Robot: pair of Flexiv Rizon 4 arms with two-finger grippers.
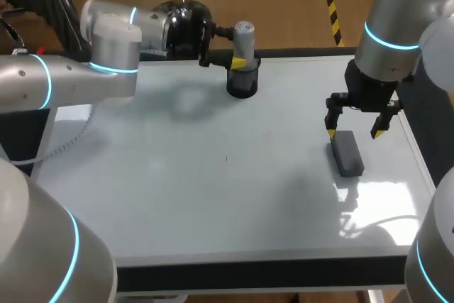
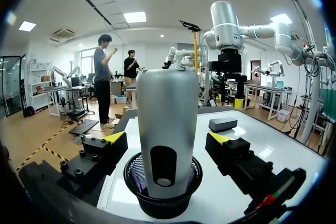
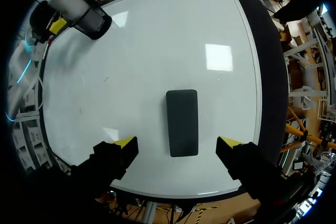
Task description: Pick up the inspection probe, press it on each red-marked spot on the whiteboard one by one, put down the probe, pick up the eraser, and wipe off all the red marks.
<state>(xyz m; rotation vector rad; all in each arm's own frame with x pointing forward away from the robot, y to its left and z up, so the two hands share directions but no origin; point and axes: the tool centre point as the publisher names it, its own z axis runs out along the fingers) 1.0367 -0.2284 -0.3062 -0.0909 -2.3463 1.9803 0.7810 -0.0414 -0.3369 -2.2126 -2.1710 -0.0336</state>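
eraser (image 1: 347, 152) lies under downturned wide-open right tool (image 1: 353, 133); left tool (image 2: 167, 138), seemingly open, straddles probe (image 2: 167, 103).

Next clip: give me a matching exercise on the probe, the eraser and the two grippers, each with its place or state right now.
1. probe
2. eraser
3. left gripper
4. right gripper

A. lying flat on the whiteboard
B. open, above the eraser
C. upright in the cup
D. open, one finger on each side of the probe

Pairs: 1-C, 2-A, 3-D, 4-B
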